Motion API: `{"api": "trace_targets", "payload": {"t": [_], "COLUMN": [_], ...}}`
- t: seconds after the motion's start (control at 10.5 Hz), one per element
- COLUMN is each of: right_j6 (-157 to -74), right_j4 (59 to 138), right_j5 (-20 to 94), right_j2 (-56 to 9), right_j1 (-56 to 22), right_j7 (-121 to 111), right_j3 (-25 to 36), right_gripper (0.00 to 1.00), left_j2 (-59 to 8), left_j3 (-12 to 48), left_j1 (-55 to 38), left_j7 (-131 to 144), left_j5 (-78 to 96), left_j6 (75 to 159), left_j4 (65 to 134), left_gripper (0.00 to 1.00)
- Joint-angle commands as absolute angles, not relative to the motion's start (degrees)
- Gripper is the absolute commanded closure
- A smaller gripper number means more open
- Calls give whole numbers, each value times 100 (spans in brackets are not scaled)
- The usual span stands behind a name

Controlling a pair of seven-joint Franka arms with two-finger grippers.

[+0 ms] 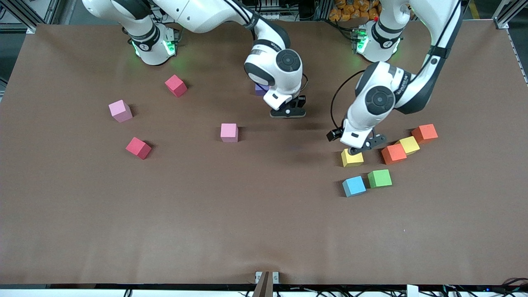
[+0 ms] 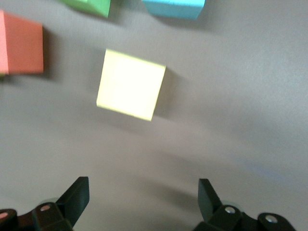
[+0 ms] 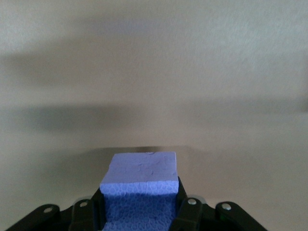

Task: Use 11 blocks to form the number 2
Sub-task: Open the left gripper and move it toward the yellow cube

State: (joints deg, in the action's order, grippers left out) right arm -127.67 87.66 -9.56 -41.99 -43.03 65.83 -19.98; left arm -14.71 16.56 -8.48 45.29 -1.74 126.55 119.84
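A: What lies nearest the front camera on the brown counter [image 1: 247,231]?

B: A light blue block [image 1: 354,186] with a green block [image 1: 379,178] just beside it, both toward the left arm's end. A little farther from the camera sits a yellow block [image 1: 352,158].

A: And the left gripper [image 1: 363,145]?

B: It hangs well above the yellow block's farther edge. In the left wrist view its two black fingers [image 2: 77,195] stand wide apart with bare counter between them, and the yellow block [image 2: 130,84] lies ahead of them, untouched.

A: What else is around there?

B: An orange block [image 1: 393,153], a second yellow block [image 1: 408,144] and another orange block [image 1: 425,133] run in a slanted line, each a step farther from the camera and touching or nearly touching the next.

A: Toward the right arm's end?

B: A red block [image 1: 138,148] lies nearest the camera. A pink block [image 1: 229,133] rests nearer the middle of the counter. Farther back come a second pink block [image 1: 120,111], then another red block [image 1: 176,85], all well apart.

A: The right gripper [image 1: 288,110]?

B: It is over the middle of the counter, its fingers [image 3: 188,211] clamped on a purple-blue block [image 3: 140,190]. A purple block [image 1: 260,89] peeks out from under that arm's wrist in the front view; I cannot tell whether it is the held one.

A: So no number 2?

B: No, the blocks lie scattered.
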Motion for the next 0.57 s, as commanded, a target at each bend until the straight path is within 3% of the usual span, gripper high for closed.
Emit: {"api": "trace_targets", "payload": {"t": [0.0, 0.48], "right_j6": [-13025, -13043], "right_j4": [8815, 8833], "right_j5": [-1133, -1134], "right_j2": [-4297, -4438], "right_j1": [-4525, -4930], "right_j7": [7056, 7321], "right_j3": [-1811, -1503], "right_gripper": [100, 100], "left_j2": [-1704, -2092], "left_j3": [1539, 1538], "left_j1": [-853, -677], "left_j7": [3922, 3754], "left_j5": [-299, -527], "left_j6": [12936, 12973], "left_j4": [11848, 11399], "left_gripper": [0, 0]}}
